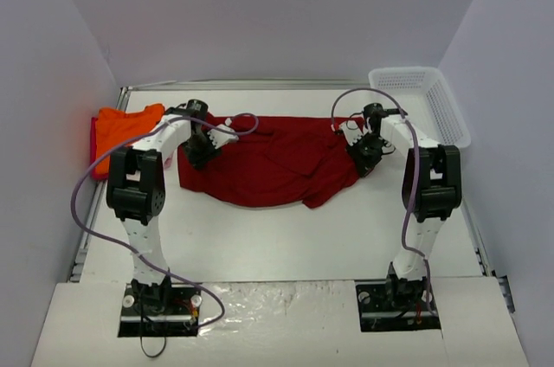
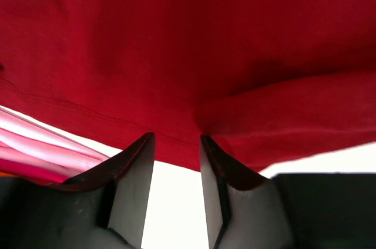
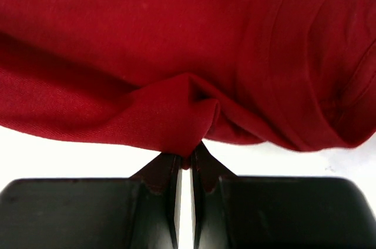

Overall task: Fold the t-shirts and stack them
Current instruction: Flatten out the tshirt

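The left tool (image 2: pixel 176 140) stands partly open. Its two dark fingers are set apart, and bare white tabletop (image 1: pixel 286 237) shows through the gap between them. The hem of the dark red t-shirt (image 1: pixel 277 164) lies right at its fingertips and crosses the mouth of the gap. The left wrist view does not show cloth clamped between the fingers.

The right tool (image 3: pixel 187 158) is closed almost completely, with only a thin slit left between its fingers. A bunched fold of the dark red t-shirt's edge is pinched at the tips, and creases run from the pinch up into the cloth.

The dark red t-shirt spreads away ahead of both tools. It lies rumpled across the tabletop between them, with one tool at each end. Its near edge sags in a curve towards the arm bases, and a raised fold sits just beyond the left tool's right finger.

On the outer side of the left tool, close by, lie the layered folds of the pale pink t-shirt (image 2: pixel 35 143). In the top view the orange t-shirt (image 1: pixel 125 125) sits on that same side, touching or just beside the red shirt's end.

Beyond the right tool, on its outer side, a white mesh basket (image 1: pixel 433 94) stands at the far corner, apart from the shirts.
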